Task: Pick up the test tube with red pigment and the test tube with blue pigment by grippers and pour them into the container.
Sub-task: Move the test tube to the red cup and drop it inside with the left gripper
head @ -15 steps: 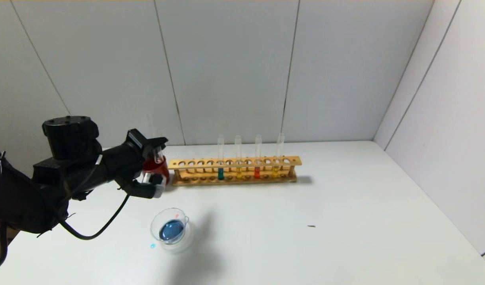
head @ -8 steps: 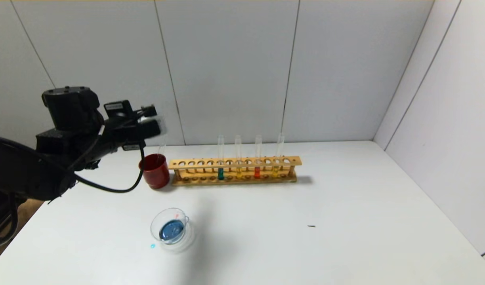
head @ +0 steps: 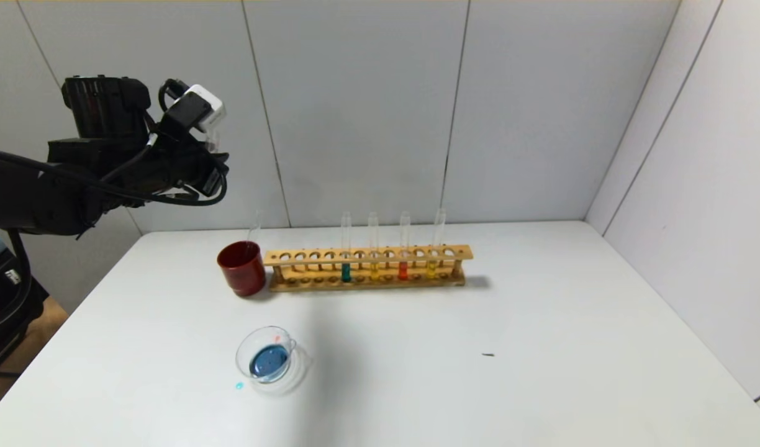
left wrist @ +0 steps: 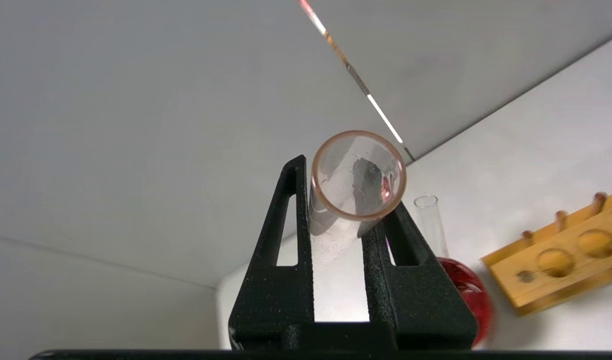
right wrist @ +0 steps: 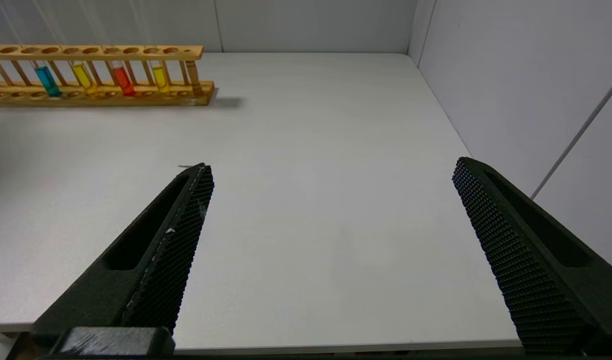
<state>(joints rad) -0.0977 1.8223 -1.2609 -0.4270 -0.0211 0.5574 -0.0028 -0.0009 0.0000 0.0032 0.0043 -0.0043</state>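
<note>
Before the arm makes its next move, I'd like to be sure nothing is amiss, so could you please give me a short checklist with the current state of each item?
1. Left gripper holding the clear tube: ok, the tube sits clamped between its fingers.
2. Held tube emptied: ok, no liquid shows inside it.
3. Red tube and blue tube upright in the rack: ok, both with liquid.
4. Right gripper ready: ok, open above bare table.
5. Dish upright: ok, blue liquid inside.
6. Table dry: not ok, a blue drop lies beside the dish.
</note>
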